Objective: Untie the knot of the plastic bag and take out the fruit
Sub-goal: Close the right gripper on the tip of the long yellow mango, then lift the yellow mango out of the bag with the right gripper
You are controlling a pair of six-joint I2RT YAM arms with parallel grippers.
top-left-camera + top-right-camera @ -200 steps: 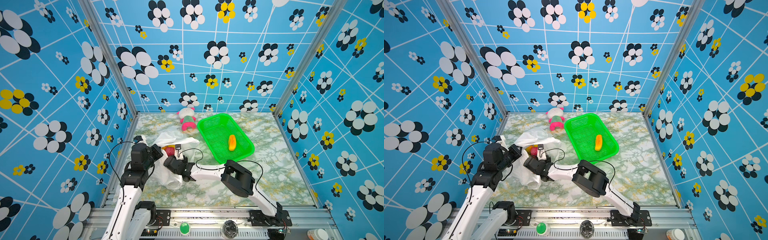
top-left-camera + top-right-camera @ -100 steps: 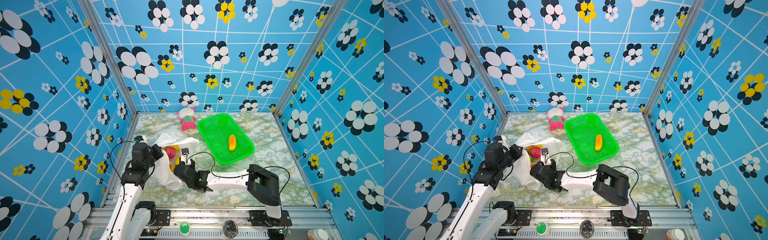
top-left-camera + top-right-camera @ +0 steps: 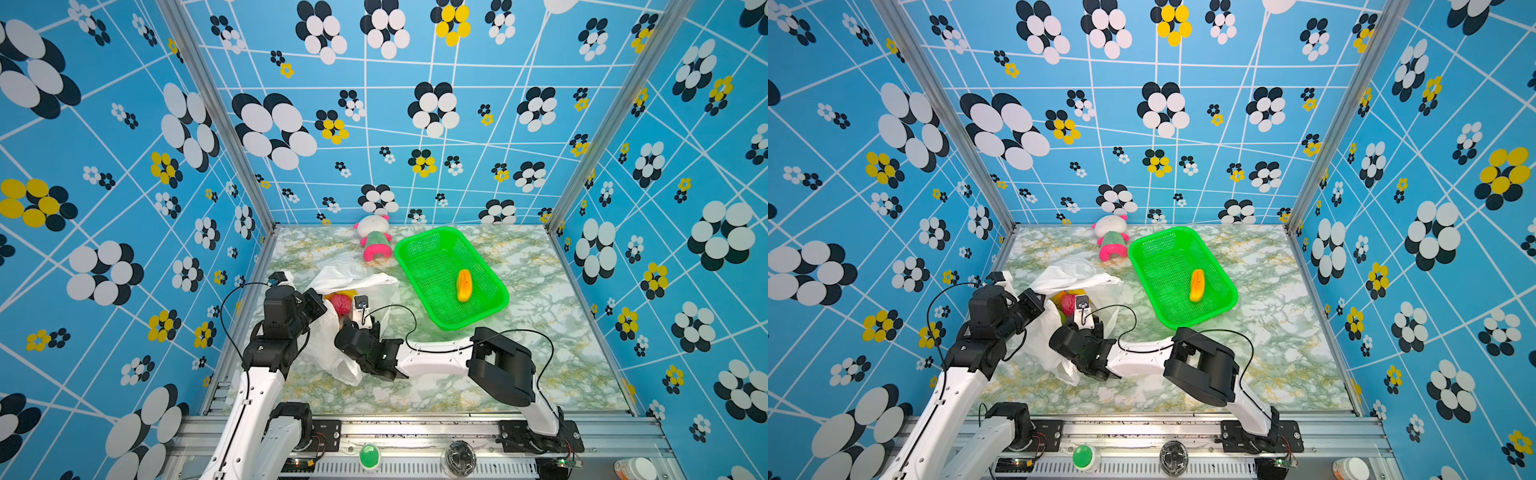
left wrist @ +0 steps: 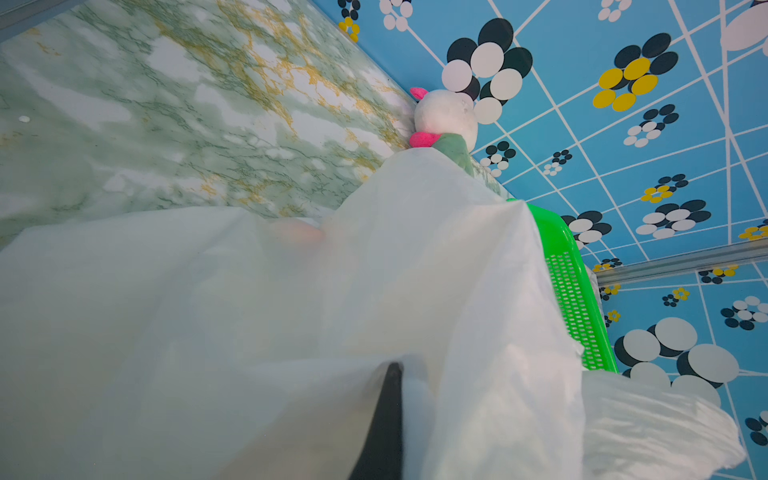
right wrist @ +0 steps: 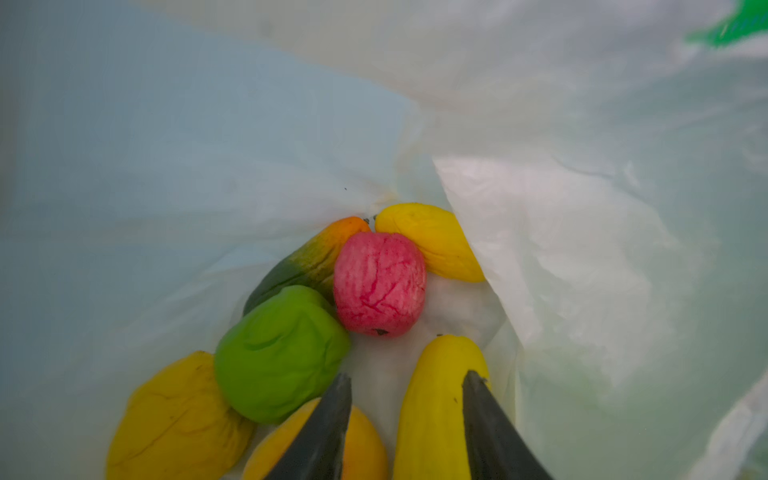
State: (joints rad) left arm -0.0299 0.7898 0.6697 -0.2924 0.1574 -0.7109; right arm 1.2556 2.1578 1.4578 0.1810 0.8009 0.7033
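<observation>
Right gripper (image 5: 407, 376): jaws apart and empty, tips lowered into the open mouth of the plastic bag (image 5: 561, 249), one tip over a long yellow fruit (image 5: 432, 407), the other at the edge of an orange fruit (image 5: 365, 444). Beyond them lie a green fruit (image 5: 282, 353), a pink-red fruit (image 5: 379, 284), a green-to-orange oval (image 5: 307, 262) and two more yellow pieces. Left gripper (image 3: 313, 306): closed on the bag's edge, holding the mouth up. No knot is discernible, so untying appears done. One yellow-orange fruit (image 3: 464, 284) lies in the green basket (image 3: 436, 262), well apart from the bag. Hazards, as judged: the closing jaws may pinch film together with a fruit and drag the bag along. A rounded piece may squirt sideways from the tips. A slipping left hold would let the film collapse over the pile. Materials: bag film thin, crinkly, translucent white. Fruit matt, dented and wrinkled, apparently soft, the pink-red one veined. Basket of rigid mesh plastic. Table (image 3: 540, 353) a glossy green marbled sheet. Plush doll (image 3: 374, 239) near the back wall.
</observation>
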